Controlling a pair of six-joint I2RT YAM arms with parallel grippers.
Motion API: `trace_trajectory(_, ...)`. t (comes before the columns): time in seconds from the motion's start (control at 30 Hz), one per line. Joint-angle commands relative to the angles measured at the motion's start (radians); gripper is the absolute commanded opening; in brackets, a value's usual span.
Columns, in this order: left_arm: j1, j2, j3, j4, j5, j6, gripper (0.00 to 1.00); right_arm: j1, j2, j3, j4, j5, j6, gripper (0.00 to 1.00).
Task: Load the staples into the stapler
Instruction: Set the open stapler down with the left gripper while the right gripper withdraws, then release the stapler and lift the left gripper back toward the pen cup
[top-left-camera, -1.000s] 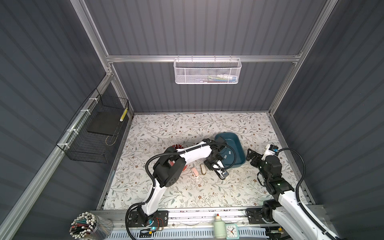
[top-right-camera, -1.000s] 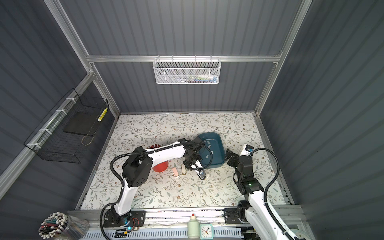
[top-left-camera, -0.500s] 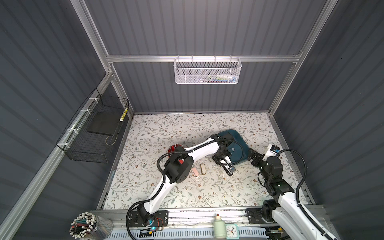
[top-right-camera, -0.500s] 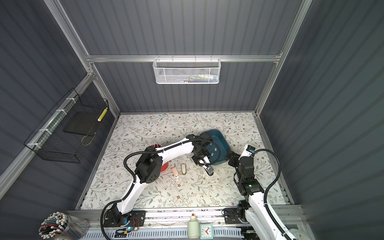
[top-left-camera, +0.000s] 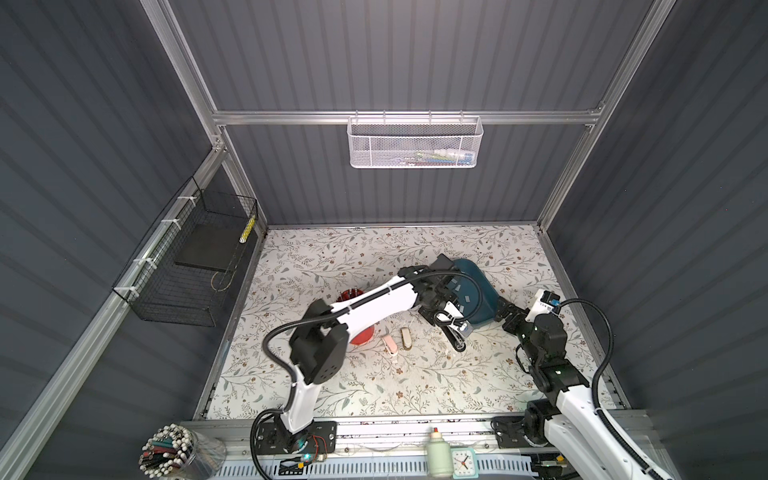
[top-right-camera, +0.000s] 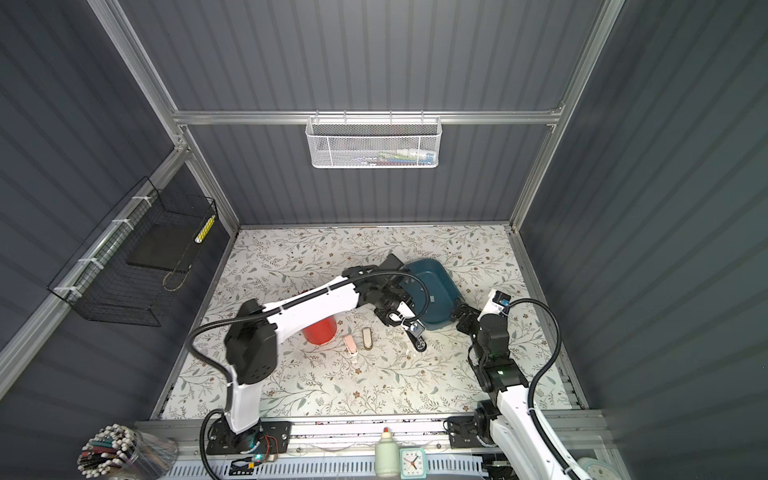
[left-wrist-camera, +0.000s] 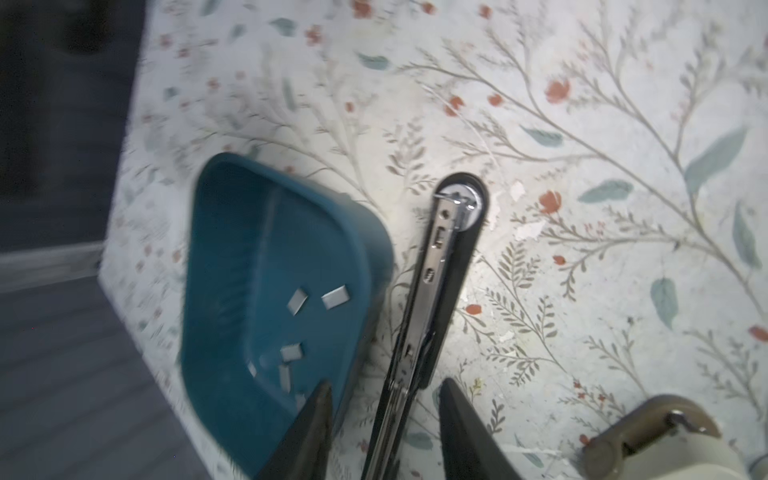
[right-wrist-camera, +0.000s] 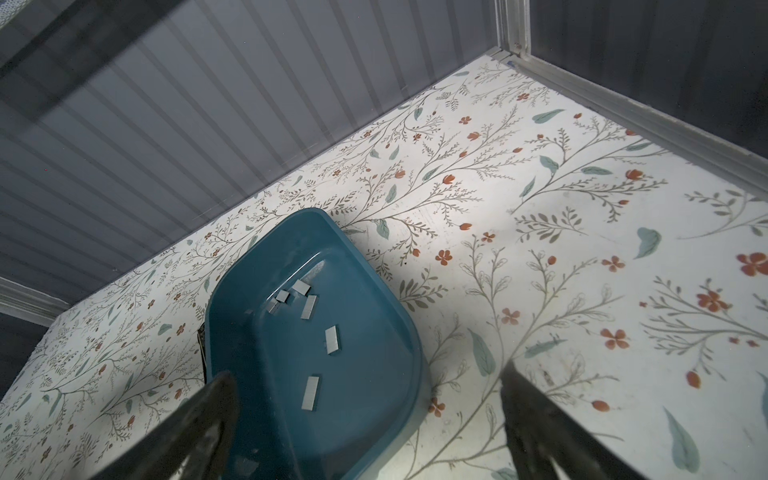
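The black stapler (left-wrist-camera: 449, 266) lies on the flowered table beside the teal tray (left-wrist-camera: 224, 291), its metal rail showing on top. Several grey staples (left-wrist-camera: 334, 297) lie loose in the tray. My left gripper (left-wrist-camera: 386, 382) is open, raised well above the stapler. In both top views the stapler (top-left-camera: 455, 336) (top-right-camera: 417, 337) points toward the front from the left gripper (top-left-camera: 450, 326) (top-right-camera: 409, 326). My right gripper (right-wrist-camera: 368, 372) is open wide at the tray's (right-wrist-camera: 374, 419) right rim, facing sideways.
A red cup (top-left-camera: 362, 334), a pink item (top-left-camera: 390, 345) and a brown item (top-left-camera: 406, 337) sit left of the stapler. The right gripper (top-left-camera: 505, 311) is close to the tray (top-left-camera: 484, 291). A glue bottle (top-left-camera: 437, 455) and clock (top-left-camera: 462, 462) stand at the front rail.
The left gripper was shut on the stapler and has opened. The left arm has carried the stapler to the right beside the tray, and the tray has turned.
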Motion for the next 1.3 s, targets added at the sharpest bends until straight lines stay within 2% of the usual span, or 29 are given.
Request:
trace_trajectory(0.0, -0.016, -0.225, -0.250, 0.434, -0.052, -0.442, 0.48, -0.005, -0.004, -0.011, 0.014, -0.012, 0.001, 0.99)
trace_trajectory(0.07, -0.025, -0.348, -0.372, 0.625, -0.189, -0.749, 0.49, -0.006, 0.004, -0.007, 0.013, -0.015, 0.003, 0.99)
trace_trajectory(0.1, -0.027, -0.393, -0.406, 0.653, -0.237, -0.862, 0.52, -0.007, 0.007, -0.006, 0.013, -0.015, 0.003, 0.99)
trace_trajectory(0.13, -0.026, -0.441, -0.445, 0.662, -0.285, -0.979, 0.67, -0.007, 0.010, -0.006, 0.014, -0.019, 0.003, 0.99)
trace_trajectory(0.17, -0.026, -0.485, -0.483, 0.671, -0.306, -1.071, 0.99, -0.007, 0.012, -0.003, 0.015, -0.023, 0.003, 0.99)
trace_trajectory(0.33, -0.025, -0.617, -0.702, 0.842, -0.304, -1.392, 1.00, -0.008, 0.018, -0.003, 0.013, -0.025, 0.005, 0.99)
trace_trajectory(0.4, -0.026, -0.644, -0.766, 0.893, -0.220, -1.481, 1.00, -0.009, 0.016, -0.003, 0.011, -0.026, 0.007, 0.99)
trace_trajectory(0.47, -0.025, -0.637, -0.830, 0.969, -0.083, -1.549, 1.00, -0.009, 0.016, -0.004, 0.010, -0.026, 0.008, 0.99)
trace_trajectory(0.53, -0.025, -0.605, -0.848, 0.993, -0.026, -1.622, 1.00, -0.008, 0.024, 0.000, 0.008, -0.027, 0.008, 0.99)
trace_trajectory(0.57, -0.025, -0.585, -0.847, 0.975, -0.047, -1.646, 1.00, -0.008, 0.031, 0.003, 0.006, -0.030, 0.008, 0.99)
trace_trajectory(0.63, -0.026, -0.541, -0.848, 0.931, -0.179, -1.723, 1.00, -0.009, 0.044, 0.009, 0.006, -0.033, 0.007, 0.99)
trace_trajectory(0.7, -0.026, -0.499, -0.831, 0.843, -0.282, -1.743, 0.99, -0.008, 0.049, 0.011, 0.006, -0.047, 0.002, 0.99)
trace_trajectory(0.83, -0.027, -0.473, -0.906, 0.894, -0.439, -1.794, 0.97, -0.007, 0.044, 0.005, 0.013, -0.052, 0.000, 0.99)
trace_trajectory(0.97, -0.027, -0.493, -0.932, 0.863, -0.591, -1.766, 0.98, -0.007, 0.082, 0.026, 0.008, -0.061, -0.002, 0.97)
trace_trajectory(1.13, -0.027, -0.493, -0.975, 0.863, -0.682, -1.722, 1.00, -0.007, 0.090, 0.031, 0.003, -0.069, -0.005, 0.97)
trace_trajectory(1.27, -0.026, -0.462, -0.946, 0.806, -0.776, -1.696, 1.00, -0.007, 0.083, 0.029, -0.002, -0.076, -0.005, 0.98)
